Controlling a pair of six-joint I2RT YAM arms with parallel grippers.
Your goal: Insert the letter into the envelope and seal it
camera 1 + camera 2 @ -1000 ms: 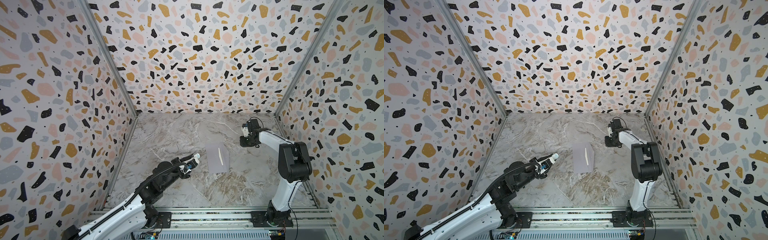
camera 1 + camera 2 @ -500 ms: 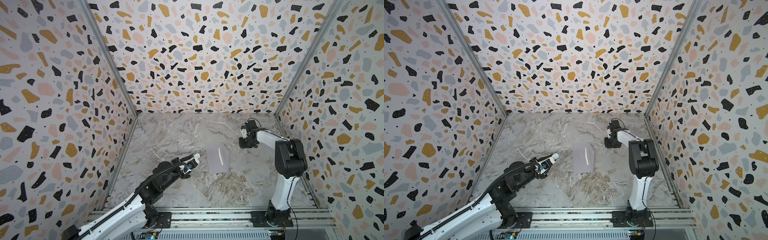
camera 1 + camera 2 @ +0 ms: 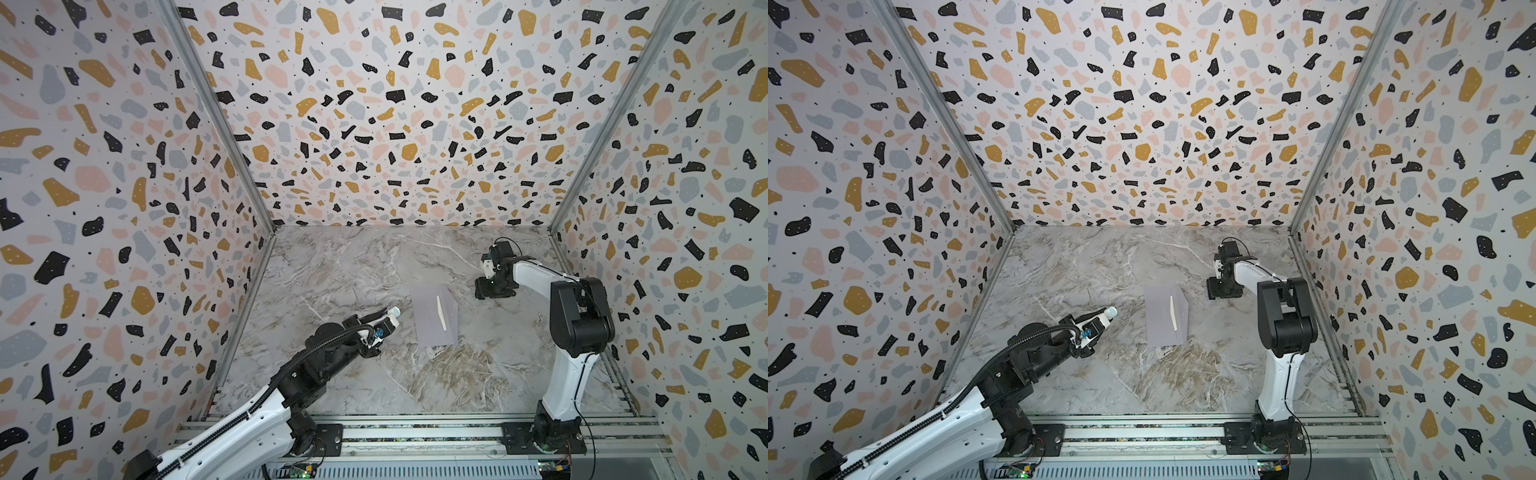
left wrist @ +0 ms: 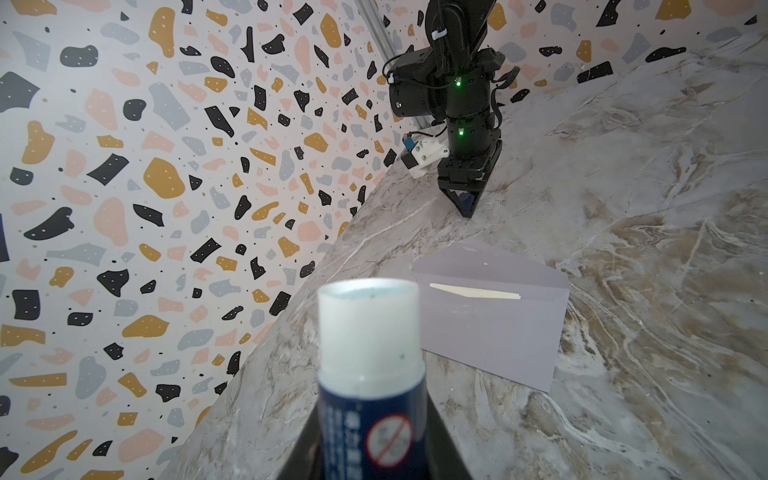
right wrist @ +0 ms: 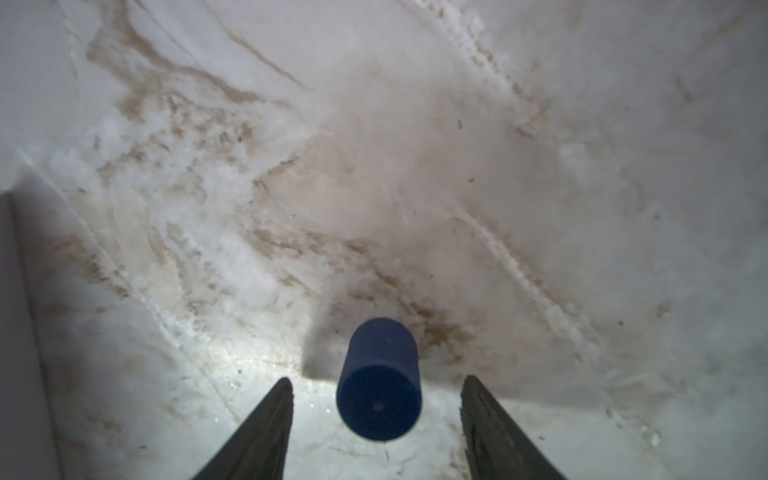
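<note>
Hazards: envelope [image 3: 434, 322] lies flat and unpinned on the table [image 3: 353, 266], flap open, letter [image 4: 473, 292] showing as a tan strip at its mouth, so I judge my glue stick [image 4: 370, 332] could shove the paper or smear that strip. My left gripper [image 3: 376, 330]: clamped on the uncapped glue stick, arm raised, tip aimed at the envelope but apart from it. My right gripper [image 3: 491, 292]: pointing down near the envelope, jaws spread and empty, blue cap [image 5: 380, 357] loose between them, standing upright on its end.
</note>
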